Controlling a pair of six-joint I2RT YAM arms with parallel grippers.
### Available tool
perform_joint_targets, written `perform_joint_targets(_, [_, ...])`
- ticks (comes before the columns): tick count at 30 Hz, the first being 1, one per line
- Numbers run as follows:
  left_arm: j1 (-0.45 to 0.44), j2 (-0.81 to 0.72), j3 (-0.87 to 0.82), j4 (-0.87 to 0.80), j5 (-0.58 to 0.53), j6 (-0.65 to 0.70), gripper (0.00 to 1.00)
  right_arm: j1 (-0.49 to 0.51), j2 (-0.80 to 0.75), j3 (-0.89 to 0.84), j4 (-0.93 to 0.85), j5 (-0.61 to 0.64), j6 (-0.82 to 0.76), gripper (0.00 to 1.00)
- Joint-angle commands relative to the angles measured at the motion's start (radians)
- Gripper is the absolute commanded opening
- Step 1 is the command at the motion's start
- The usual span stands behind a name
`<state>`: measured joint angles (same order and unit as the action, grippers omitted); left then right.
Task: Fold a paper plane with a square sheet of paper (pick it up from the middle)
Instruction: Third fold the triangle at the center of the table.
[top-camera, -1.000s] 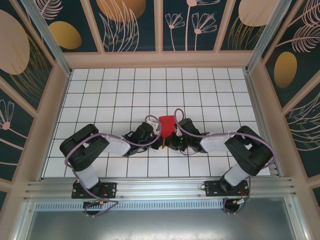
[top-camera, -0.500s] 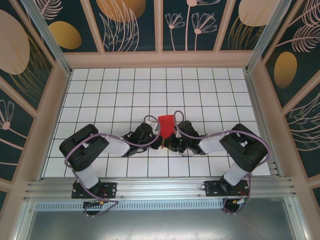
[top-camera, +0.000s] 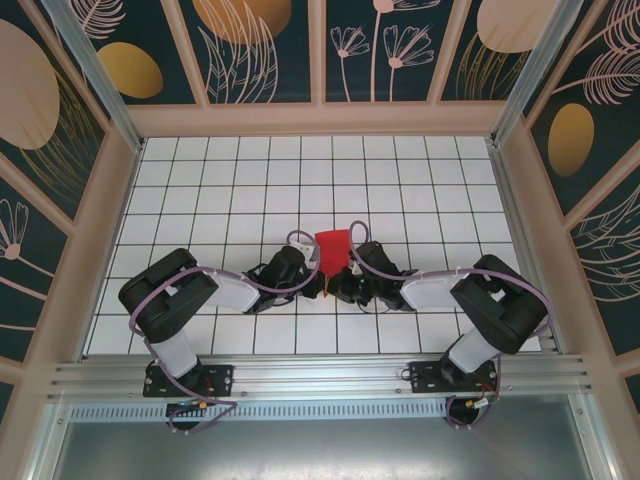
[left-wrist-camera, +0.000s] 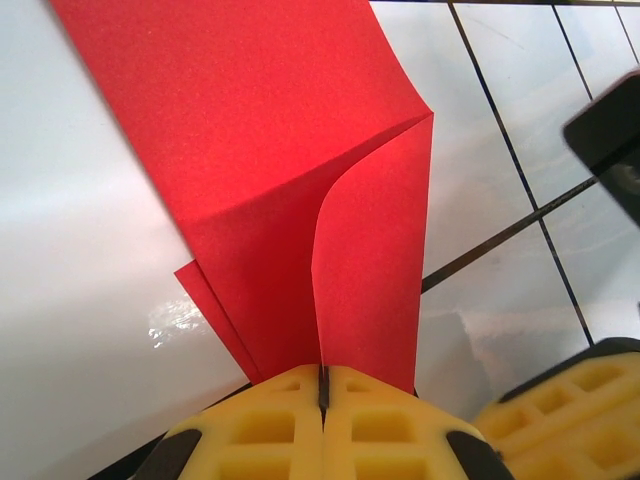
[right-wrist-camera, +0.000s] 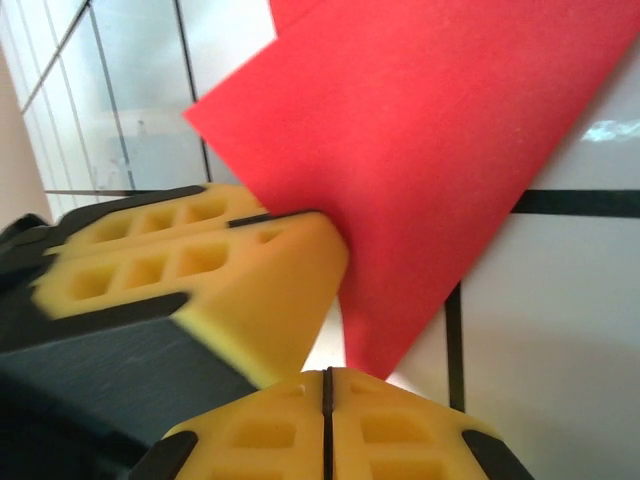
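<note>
Item count: one red sheet of paper (top-camera: 333, 246), two arms, two grippers.

Location: the sheet is at about the middle of the table (top-camera: 200, 200) between its left and right edges, and somewhat closer to the near edge than to the far edge. It lies between the two wrists.

Orientation: the sheet is partly folded. In the top view its long axis runs from the near edge toward the far edge. The broad part is on the far side. A narrow strip tapers toward the near edge and ends between the grippers. In the left wrist view, one flap curls over the layer below it, and a folded edge runs away from the fingers to a sharp corner.

Left gripper (left-wrist-camera: 322, 385): the jaws are clenched on the sheet, and the red layers enter the seam between the yellow pads.

Right gripper (right-wrist-camera: 328, 400): the jaws are pressed together with no visible gap. A pointed corner of the sheet ends just above them. It cannot be determined whether this corner is pinched. The left gripper's fingers (right-wrist-camera: 200, 270) sit just beside the right gripper, clamped on the sheet's edge.
</note>
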<state>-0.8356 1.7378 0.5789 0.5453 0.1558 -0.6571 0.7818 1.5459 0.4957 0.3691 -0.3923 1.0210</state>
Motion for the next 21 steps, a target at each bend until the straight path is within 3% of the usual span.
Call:
perform_joint_targets(1, [0.006,0.009,-0.022,-0.053,-0.002,-0.018,0.00,0.008,-0.023,-0.019,0.022,-0.008,0.023,0.11])
perform_joint_targets(16, [0.007,0.003,-0.021,-0.057,-0.002,-0.018,0.00,0.016,0.090,-0.012,0.103,-0.016,0.055,0.10])
perform_joint_targets(21, [0.006,0.000,-0.022,-0.057,-0.003,-0.018,0.00,0.029,0.123,0.031,-0.031,0.039,0.043,0.08])
